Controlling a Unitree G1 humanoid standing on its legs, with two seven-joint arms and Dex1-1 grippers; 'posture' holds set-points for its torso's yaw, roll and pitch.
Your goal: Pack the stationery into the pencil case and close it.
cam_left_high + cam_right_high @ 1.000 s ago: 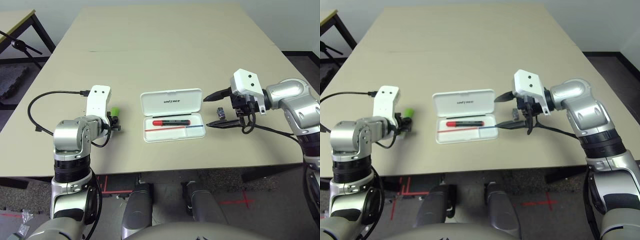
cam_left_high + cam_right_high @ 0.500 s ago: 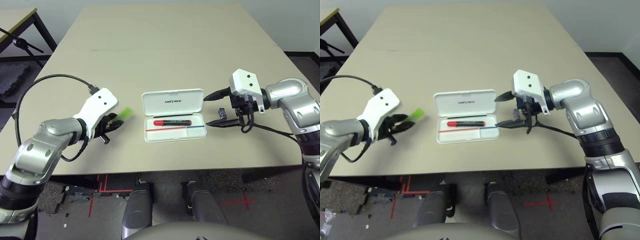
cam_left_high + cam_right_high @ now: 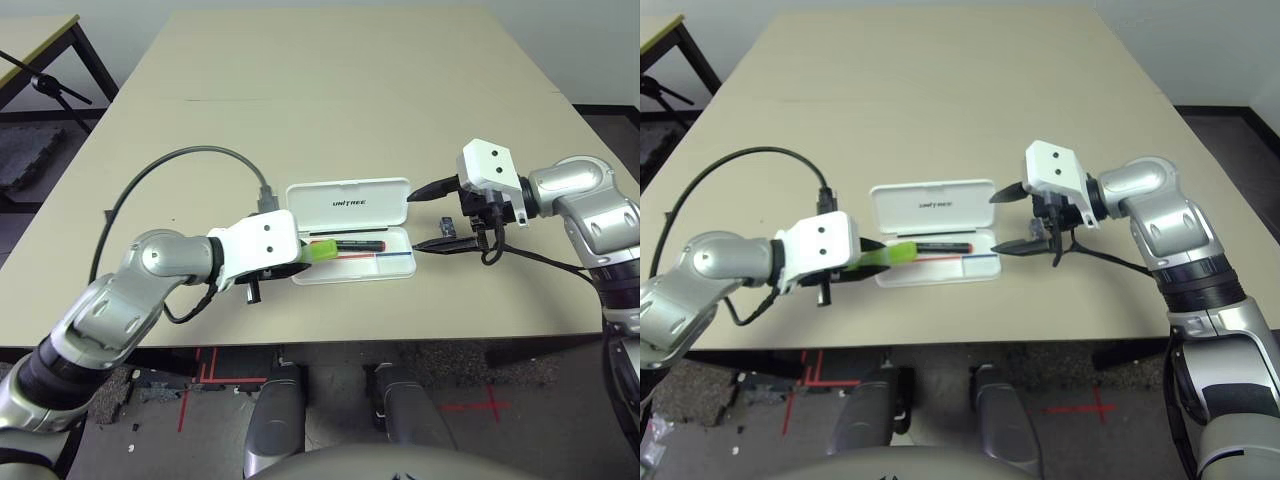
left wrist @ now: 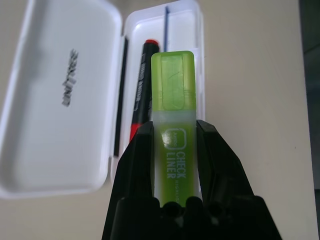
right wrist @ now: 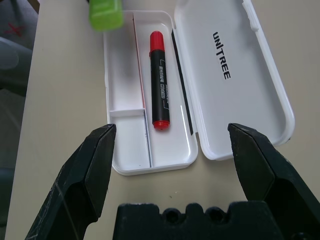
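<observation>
Highlighter (image 4: 172, 125), lime-green, sits pinched between the left gripper (image 3: 300, 255) fingers, its capped end reaching over the near-left edge of the open pencil case (image 3: 352, 243). Its long axis runs roughly parallel to the red marker (image 3: 348, 243) already in the tray, so it probably needs only lowering. Beyond the case's right end, the right gripper (image 3: 432, 216) hangs wide open, empty, near the dark-grey block (image 3: 446, 226).

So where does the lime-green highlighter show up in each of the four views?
Left eye view: highlighter at picture centre, over the open pencil case's left end, held by the left gripper.
Right eye view, left of centre, same spot.
Left wrist view, centre, between the black fingers.
Right wrist view: its tip at the top edge.
Shared landmark: the red marker in the case.
</observation>
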